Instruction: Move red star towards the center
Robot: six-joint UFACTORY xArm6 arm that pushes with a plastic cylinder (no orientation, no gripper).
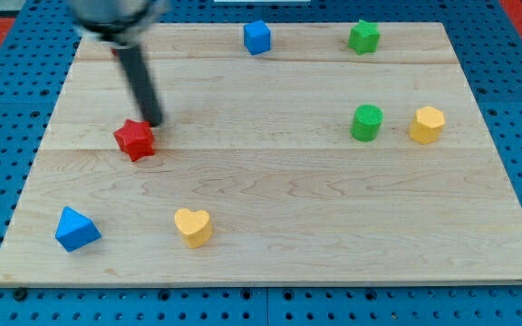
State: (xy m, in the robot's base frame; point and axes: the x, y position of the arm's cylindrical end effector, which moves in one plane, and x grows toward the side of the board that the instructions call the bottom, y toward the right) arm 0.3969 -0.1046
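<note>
No gripper, just my tip touching the red star at its 1 o'clock edge, at 9 o'clock on the wooden board, with blue triangular block and yellow heart toward 6 o'clock.

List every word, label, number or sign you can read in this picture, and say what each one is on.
None: no readable text anywhere.
The wooden board is bare wood grain.
The blocks, such as the red star and yellow heart, carry no markings.
My tip, just to the upper right of the red star, is plain dark.
</note>
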